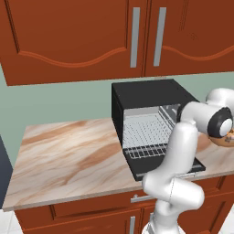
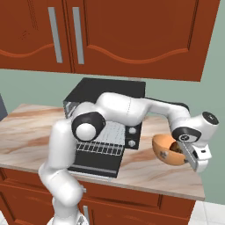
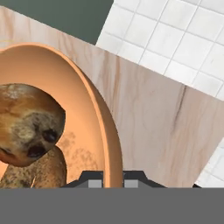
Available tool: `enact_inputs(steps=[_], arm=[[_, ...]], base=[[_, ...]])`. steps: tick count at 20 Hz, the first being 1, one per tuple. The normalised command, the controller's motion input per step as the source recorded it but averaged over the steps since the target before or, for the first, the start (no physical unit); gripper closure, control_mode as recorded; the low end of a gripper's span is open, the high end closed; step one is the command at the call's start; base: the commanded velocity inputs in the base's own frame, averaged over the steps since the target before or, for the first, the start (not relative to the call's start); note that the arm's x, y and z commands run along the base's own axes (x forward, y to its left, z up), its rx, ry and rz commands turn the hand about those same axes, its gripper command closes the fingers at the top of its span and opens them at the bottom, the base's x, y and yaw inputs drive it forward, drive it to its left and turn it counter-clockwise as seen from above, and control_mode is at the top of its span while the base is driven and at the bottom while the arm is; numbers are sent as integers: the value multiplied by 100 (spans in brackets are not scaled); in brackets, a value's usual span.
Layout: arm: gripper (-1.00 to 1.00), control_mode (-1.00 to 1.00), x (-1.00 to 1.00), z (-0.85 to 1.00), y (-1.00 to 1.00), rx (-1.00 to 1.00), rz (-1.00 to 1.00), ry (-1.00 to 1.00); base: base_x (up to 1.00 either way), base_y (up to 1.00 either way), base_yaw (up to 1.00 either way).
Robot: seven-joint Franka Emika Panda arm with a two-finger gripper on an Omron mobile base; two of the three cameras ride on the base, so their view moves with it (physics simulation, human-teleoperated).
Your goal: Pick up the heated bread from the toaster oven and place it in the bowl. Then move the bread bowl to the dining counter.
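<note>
Hand view puts the gripper (image 3: pixel 110 180) right at the rim of the bowl (image 3: pixel 94 122), jaws pinched narrow on that rim, one finger inside and one outside. Just beyond the inner finger sits the heated bread (image 3: pixel 28 124), already in the bowl. So the bread step looks done and the carry is in hand. Farther off, the toaster oven (image 2: pixel 110 90) stands open, rack bare. Next move likely calls for a steady lift, bowl kept level, then a drive to the dining counter.
</note>
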Motion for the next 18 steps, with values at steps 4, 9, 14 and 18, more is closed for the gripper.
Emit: enact_inputs(steps=[4, 9, 14, 18], arm=[[100, -100, -5, 66, 93, -21, -12, -18], [100, -100, -38, 74, 100, -29, -14, -42], [100, -100, -79, 88, 100, -20, -12, -35], [100, -100, -87, 100, 96, -7, 0, -17]], base=[[0, 0, 0], [0, 0, 0], [0, 0, 0], [0, 0, 0]])
